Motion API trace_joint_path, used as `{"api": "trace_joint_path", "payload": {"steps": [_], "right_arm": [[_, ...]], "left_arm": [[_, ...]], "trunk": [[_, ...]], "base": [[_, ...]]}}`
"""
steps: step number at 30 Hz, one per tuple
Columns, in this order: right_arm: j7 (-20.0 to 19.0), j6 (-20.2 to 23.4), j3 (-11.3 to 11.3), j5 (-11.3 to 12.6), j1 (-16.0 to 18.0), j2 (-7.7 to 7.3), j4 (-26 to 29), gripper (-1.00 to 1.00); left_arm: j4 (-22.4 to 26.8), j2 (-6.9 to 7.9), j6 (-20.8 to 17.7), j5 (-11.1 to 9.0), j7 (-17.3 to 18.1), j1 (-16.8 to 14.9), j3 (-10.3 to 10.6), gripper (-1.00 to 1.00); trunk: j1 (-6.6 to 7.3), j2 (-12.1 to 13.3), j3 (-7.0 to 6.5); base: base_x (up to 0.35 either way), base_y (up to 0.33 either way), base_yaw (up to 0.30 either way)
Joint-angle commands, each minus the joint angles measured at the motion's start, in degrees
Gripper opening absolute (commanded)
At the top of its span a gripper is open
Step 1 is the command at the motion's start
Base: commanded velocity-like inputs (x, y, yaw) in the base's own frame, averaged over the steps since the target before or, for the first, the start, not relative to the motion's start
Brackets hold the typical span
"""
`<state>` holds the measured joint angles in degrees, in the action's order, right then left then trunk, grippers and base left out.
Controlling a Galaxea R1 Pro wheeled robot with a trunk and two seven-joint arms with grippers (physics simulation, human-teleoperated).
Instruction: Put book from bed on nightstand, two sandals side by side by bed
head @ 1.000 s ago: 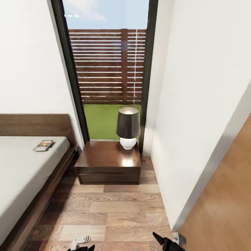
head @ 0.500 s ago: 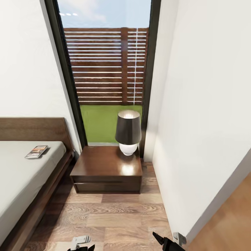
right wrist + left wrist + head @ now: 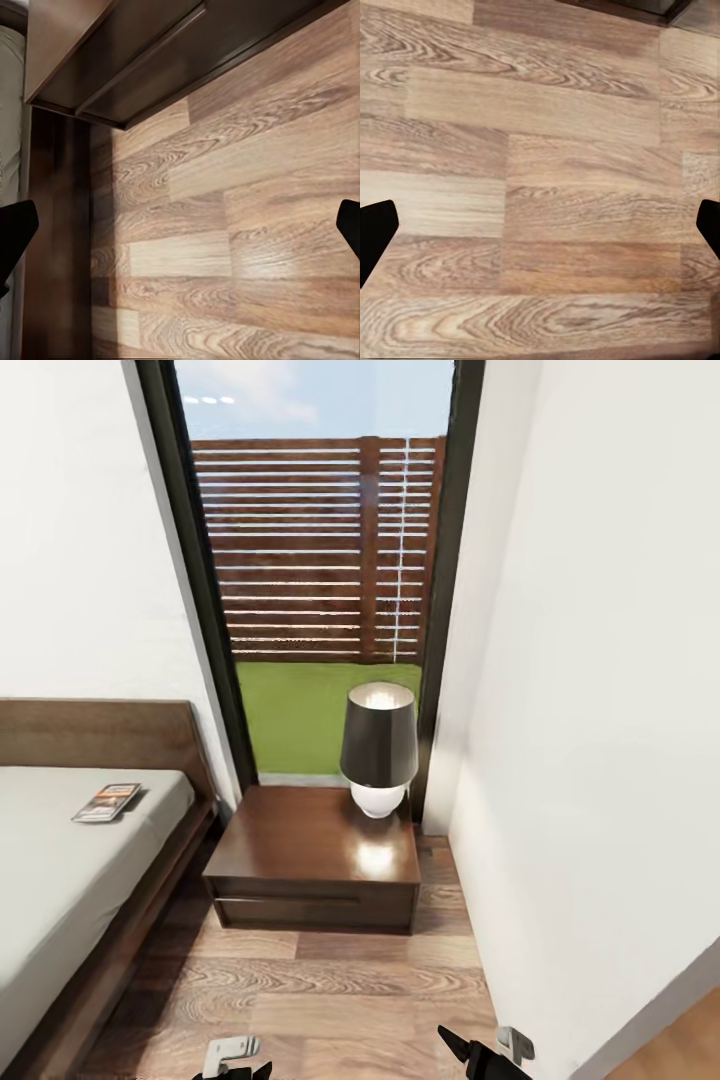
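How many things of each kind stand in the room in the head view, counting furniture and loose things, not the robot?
bed: 1
nightstand: 1
lamp: 1
book: 1
Total: 4

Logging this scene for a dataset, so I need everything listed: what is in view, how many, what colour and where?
bed: one, dark brown frame, pale grey mattress, at left
book: one, dark cover, on the mattress near the headboard
nightstand: one, reddish-brown, between bed and right wall
lamp: one, dark shade, white base, on the nightstand's back right corner
window: one, dark frame, behind the nightstand
floor: brown wood planks
left gripper: black fingers, open, over the floor
right gripper: black fingers, open, over the floor
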<state>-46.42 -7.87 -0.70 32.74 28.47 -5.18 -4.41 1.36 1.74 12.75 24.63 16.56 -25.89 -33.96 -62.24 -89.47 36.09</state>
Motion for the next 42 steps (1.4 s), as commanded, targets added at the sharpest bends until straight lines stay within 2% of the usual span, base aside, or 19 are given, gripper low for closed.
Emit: {"api": "trace_joint_path", "payload": {"steps": [1,16,35,42], "right_arm": [[-0.25,-0.48,-0.09,0.04,0.1,-0.01,-0.25,1.0],[-0.25,-0.48,-0.09,0.04,0.1,-0.01,-0.25,1.0],[-0.25,-0.48,-0.09,0.04,0.1,-0.01,-0.25,1.0],[-0.25,-0.48,-0.09,0.04,0.1,-0.01,-0.25,1.0]], "left_arm": [[-0.05,0.01,0.17,0.51,0.14,-0.04,-0.49,1.0],[-0.05,0.01,0.17,0.51,0.14,-0.04,-0.49,1.0],[-0.05,0.01,0.17,0.51,0.14,-0.04,-0.49,1.0],[-0.05,0.01,0.17,0.51,0.14,-0.04,-0.49,1.0]], "trunk": [[0.0,-0.03,0.05],[0.0,-0.03,0.05],[0.0,-0.03,0.05],[0.0,-0.03,0.05]], "base": [[0.015,0.0,0.256],[0.006,0.003,0.246],[0.255,0.134,0.005],[0.143,0.012,-0.179]]}}
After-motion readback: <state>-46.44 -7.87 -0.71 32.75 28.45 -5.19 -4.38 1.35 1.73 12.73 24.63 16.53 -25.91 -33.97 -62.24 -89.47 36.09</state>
